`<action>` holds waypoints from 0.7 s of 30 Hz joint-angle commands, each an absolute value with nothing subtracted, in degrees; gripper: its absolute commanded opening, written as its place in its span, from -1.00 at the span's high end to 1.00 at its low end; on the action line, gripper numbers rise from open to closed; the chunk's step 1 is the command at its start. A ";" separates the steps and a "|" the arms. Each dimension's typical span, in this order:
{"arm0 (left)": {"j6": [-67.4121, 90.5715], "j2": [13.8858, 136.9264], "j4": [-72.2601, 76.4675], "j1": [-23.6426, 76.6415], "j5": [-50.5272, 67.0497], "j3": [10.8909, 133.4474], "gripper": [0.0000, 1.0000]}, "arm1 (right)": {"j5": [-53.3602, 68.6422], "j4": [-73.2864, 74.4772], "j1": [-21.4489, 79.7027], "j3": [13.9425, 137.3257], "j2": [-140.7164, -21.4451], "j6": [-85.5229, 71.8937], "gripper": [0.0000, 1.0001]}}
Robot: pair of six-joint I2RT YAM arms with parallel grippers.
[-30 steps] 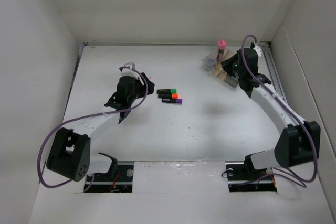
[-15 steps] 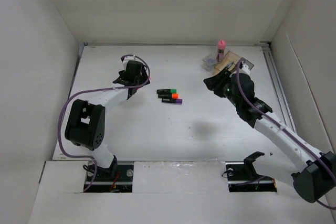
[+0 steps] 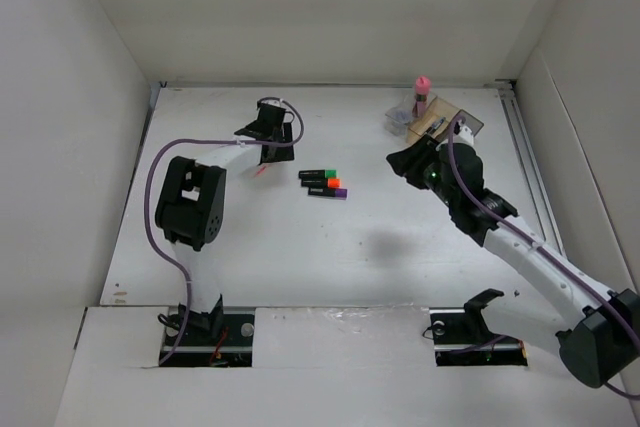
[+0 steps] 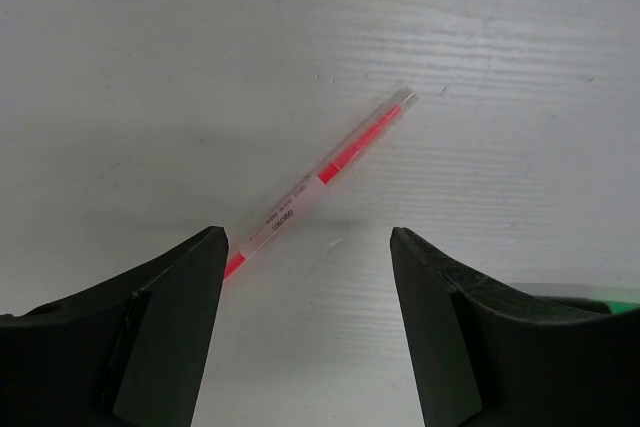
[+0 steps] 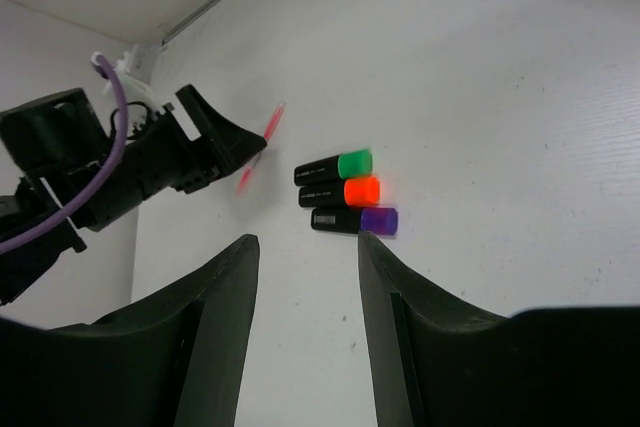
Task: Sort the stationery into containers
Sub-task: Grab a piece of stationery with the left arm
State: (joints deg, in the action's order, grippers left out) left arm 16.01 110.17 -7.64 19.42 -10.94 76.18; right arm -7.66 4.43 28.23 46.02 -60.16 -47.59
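While its jaws are standing apart, gripping nothing, the left gripper is hovering over the pink pen, which is lying slantwise on the table. The right gripper (jaws likewise parted, empty) is facing three markers lying side by side. The tray is sitting just behind it.

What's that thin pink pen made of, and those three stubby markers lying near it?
The pink pen looks like clear, glossy plastic: a pink-red core shows through its see-through barrel. The markers look like opaque plastic, with matt black bodies and bright green, orange and purple ends that have a slight sheen. The look alone can't confirm it.
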 commanded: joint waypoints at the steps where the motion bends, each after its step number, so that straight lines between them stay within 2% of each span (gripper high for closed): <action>1: 13.45 110.74 -12.22 19.51 -9.49 77.87 -0.26 | -7.29 1.58 28.74 45.62 -57.75 -46.76 0.00; 10: 14.59 112.06 -13.45 19.51 -13.79 78.05 -0.21 | -6.77 1.58 28.21 45.62 -57.22 -46.76 0.00; 14: 15.21 113.72 -13.97 19.51 -14.32 78.57 -0.04 | -6.77 1.58 28.21 45.62 -57.22 -46.76 0.00; 19: 17.22 114.26 -14.59 19.51 -14.94 78.57 0.32 | -6.77 1.58 27.69 45.62 -57.22 -46.76 0.00; 21: 17.23 114.26 -14.59 19.51 -14.94 78.05 0.40 | -6.77 1.58 27.69 45.62 -57.22 -46.76 0.00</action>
State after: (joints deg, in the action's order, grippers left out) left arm 16.14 113.95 -12.99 19.49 -13.74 76.97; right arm -7.05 4.38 28.10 45.98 -58.52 -47.57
